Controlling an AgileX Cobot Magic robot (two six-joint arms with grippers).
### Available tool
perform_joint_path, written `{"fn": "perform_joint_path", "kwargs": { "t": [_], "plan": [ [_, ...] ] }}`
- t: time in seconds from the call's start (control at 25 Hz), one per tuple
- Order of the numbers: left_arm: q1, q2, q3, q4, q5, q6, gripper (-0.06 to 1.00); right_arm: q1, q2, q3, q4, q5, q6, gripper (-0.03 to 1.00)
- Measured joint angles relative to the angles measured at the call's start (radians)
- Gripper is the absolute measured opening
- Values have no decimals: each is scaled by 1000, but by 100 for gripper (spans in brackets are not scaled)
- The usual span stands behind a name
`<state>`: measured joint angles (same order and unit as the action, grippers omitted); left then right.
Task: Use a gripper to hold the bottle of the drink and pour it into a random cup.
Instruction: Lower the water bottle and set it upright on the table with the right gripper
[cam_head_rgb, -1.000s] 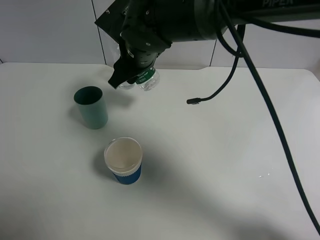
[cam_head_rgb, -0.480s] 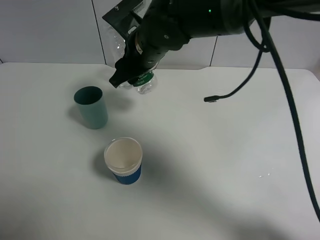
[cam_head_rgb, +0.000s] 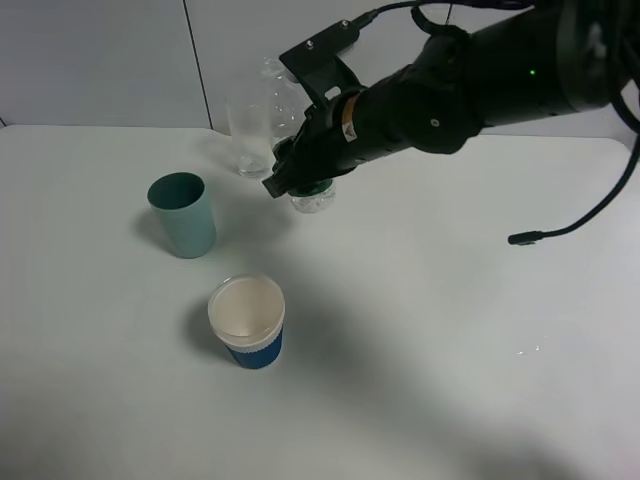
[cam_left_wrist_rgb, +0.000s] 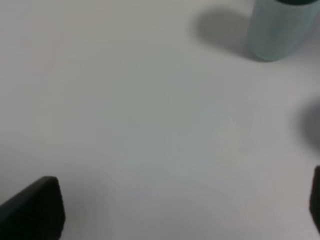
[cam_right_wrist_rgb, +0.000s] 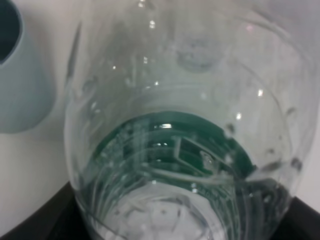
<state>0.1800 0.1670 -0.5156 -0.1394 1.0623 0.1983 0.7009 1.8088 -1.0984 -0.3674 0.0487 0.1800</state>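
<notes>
One firm grip by right gripper (cam_head_rgb: 288, 178) on bottle of the drink (cam_head_rgb: 315, 198), held beside clear cup (cam_head_rgb: 246, 140), beyond teal cup (cam_head_rgb: 183, 215) and white-and-blue cup (cam_head_rgb: 247, 322) on table (cam_head_rgb: 450, 330). Left gripper (cam_left_wrist_rgb: 175, 205) spread apart over table.

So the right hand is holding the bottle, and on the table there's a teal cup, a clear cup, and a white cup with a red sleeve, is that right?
Not quite: the sleeve on the white cup is blue, not red, as the exterior high view shows. The rest holds: the right hand holds the bottle, and the teal cup and clear cup stand on the table.
</notes>
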Motion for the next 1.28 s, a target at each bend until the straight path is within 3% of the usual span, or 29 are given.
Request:
{"fn": "perform_joint_path", "kwargs": {
  "t": [0.16,0.4,0.92,1.28],
  "plan": [
    [0,0,0,0,0,0,99,-34,-26,125,71,-163,-111,57],
    [0,0,0,0,0,0,99,-70,-27,228,163,-313,-180,57],
    [0,0,0,0,0,0,99,-100,-18,238,354,-519,-383,57],
    [0,0,0,0,0,0,99,-100,61,241,410,-596,-405,57]
  ]
}}
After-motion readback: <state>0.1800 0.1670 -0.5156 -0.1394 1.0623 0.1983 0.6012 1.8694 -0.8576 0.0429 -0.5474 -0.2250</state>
